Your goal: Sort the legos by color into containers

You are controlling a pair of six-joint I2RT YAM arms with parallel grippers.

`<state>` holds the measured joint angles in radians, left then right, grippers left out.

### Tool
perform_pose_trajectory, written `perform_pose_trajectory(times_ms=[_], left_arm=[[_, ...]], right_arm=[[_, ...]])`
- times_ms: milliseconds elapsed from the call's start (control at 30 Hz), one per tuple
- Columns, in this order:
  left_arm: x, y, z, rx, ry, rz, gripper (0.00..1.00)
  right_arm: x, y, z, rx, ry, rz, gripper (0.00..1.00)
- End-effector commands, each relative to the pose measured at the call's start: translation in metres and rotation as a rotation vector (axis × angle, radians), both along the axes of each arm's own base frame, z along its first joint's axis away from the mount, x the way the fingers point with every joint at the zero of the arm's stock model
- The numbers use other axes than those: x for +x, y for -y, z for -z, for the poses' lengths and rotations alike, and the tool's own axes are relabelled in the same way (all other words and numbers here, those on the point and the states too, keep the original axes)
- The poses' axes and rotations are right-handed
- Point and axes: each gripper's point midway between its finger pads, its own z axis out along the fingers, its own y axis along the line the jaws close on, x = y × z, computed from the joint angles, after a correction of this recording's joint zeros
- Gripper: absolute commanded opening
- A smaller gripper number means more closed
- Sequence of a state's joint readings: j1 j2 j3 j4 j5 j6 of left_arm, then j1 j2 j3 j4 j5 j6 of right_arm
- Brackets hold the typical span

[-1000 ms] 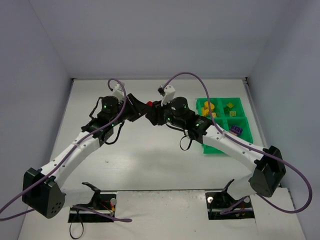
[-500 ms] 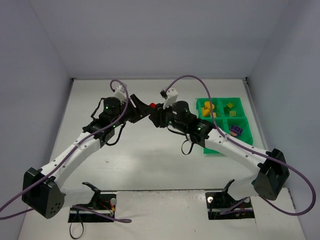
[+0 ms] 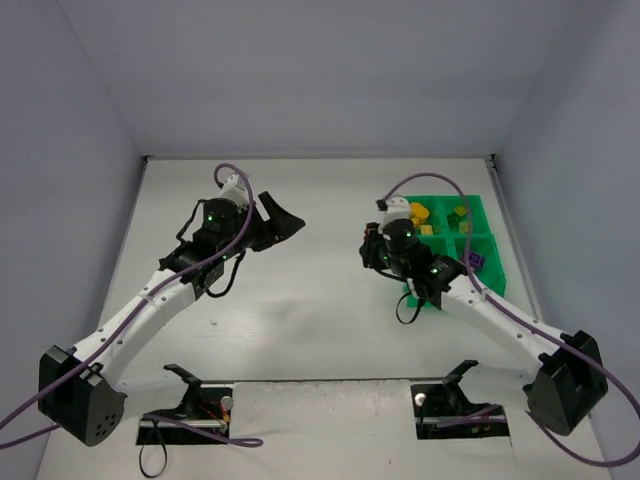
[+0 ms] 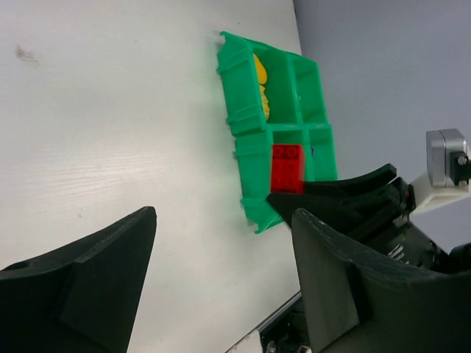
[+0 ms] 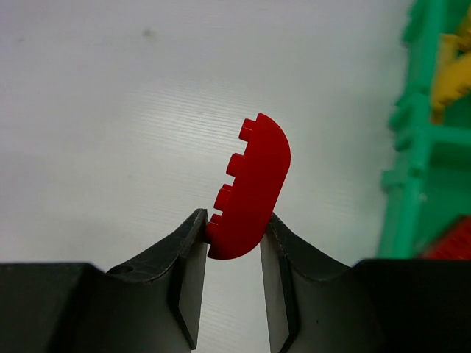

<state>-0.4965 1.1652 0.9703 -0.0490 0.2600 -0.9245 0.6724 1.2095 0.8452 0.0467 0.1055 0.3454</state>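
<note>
Red brick [image 5: 250, 187] clamped in right pincer [image 5: 232, 228], barely seen in top view; left pincer [image 4: 222, 220] released, empty.

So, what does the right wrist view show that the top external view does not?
Only the right wrist view: a red lego with a rounded edge and studs, pinched between the right fingers above the table. From above, the arm hides most of this piece.

Only the top external view: the left fingers, far from the tray, all four compartments of the tray, and a purple lego in the near right one.

Both: the green tray, the yellow legos in it, and the white table.
</note>
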Motion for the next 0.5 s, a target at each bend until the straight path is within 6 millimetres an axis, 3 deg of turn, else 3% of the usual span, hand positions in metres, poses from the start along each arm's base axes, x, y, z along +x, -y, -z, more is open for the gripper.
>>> perform_pose_trajectory(times_ms=[0, 100, 233, 300, 400, 467], left_arm=[[0.0, -0.014, -0.029, 0.035, 0.103, -0.026, 0.68], [-0.003, -0.022, -0.026, 0.079, 0.108, -0.04, 0.68], [-0.008, -0.03, -0.024, 0.116, 0.114, -0.05, 0.69], [-0.011, -0.034, -0.024, 0.137, 0.119, -0.049, 0.7], [-0.015, -0.041, -0.025, 0.169, 0.127, -0.056, 0.72], [-0.018, -0.046, -0.027, 0.191, 0.141, -0.06, 0.74]], right_arm=[[0.006, 0.064, 0.001, -0.003, -0.023, 0.224, 0.0], [0.005, 0.105, 0.019, -0.036, -0.081, 0.327, 0.0], [0.01, 0.137, 0.037, -0.033, -0.156, 0.395, 0.01], [0.015, 0.144, 0.043, -0.033, -0.186, 0.402, 0.04], [0.023, 0.152, 0.055, -0.033, -0.239, 0.405, 0.16], [0.027, 0.157, 0.062, -0.042, -0.265, 0.422, 0.32]])
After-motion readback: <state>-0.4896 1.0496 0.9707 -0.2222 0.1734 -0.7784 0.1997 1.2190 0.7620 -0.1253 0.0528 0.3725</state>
